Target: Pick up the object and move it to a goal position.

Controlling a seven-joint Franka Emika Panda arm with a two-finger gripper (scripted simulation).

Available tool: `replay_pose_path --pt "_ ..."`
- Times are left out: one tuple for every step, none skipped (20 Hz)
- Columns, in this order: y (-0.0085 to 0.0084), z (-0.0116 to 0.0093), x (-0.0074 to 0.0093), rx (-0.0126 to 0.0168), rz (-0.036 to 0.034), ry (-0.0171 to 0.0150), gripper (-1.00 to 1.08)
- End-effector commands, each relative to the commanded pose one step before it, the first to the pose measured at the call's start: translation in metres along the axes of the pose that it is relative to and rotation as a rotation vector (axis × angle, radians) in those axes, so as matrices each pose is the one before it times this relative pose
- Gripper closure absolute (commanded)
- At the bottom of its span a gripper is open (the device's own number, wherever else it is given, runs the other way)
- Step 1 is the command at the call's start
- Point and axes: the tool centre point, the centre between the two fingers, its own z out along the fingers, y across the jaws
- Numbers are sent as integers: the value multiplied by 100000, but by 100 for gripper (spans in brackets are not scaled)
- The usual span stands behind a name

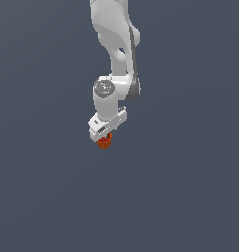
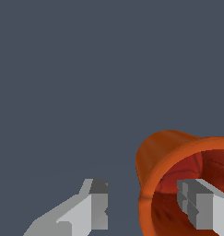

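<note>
Cup [image 1: 104, 142]: small, orange-red, tapered, directly under the gripper [image 1: 105, 135] and touching its underside in the exterior view. Long axis roughly vertical there, slightly tilted; which end points up not resolvable at that size. In the wrist view, cup [image 2: 168, 156] with open mouth toward the camera, thick rim forward, dark red interior visible, narrow end away from the lens. Rim cut off by the picture's edge; far wall and base hidden behind the rim.

Gripper [image 2: 148, 209] in the wrist view: two grey fingers well apart, a fairly wide gap between them. One finger [image 2: 201, 209] inside the cup's mouth, in front of the inner wall; the other finger [image 2: 92, 207] outside the cup, with bare background between it and the rim. Cup wall therefore between the fingers, off-centre, toward the inside finger. Contact between finger and wall not verifiable. Firm grasp or not: cannot tell.

Arm [image 1: 113, 59]: white, descending from the upper edge, upper links cut off. Support surface under the cup indistinguishable from the uniform grey-blue background.
</note>
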Motion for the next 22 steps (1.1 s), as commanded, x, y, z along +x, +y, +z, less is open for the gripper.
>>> replay_pose_path --pt "18 159 13 -95 -30 86 108" --pt "0 0 0 0 0 0 108" --pt "0 0 0 0 0 0 108" --pt "0 0 0 0 0 0 108" --pt "0 0 0 0 0 0 108" --pt "0 0 0 0 0 0 108" --pt "0 0 0 0 0 0 108" --pt "0 0 0 0 0 0 108" --pt "0 0 0 0 0 0 108" --pt "0 0 0 0 0 0 108" --pt "77 -40 -55 -62 170 23 108" --pt "-11 -26 5 0 0 0 108" --pt "-32 -78 15 0 0 0 108" --pt "-53 -131 24 0 0 0 108" --pt "-74 -183 34 0 0 0 108" --pt "-96 -236 44 0 0 0 108" --pt "-118 -289 54 0 0 0 108" --pt "-140 -344 64 0 0 0 108" --pt "-162 -399 75 0 0 0 108" --pt "-185 -456 86 0 0 0 108" --pt "-229 -509 119 -30 -44 -44 108" --pt "-231 -571 108 0 0 0 108"
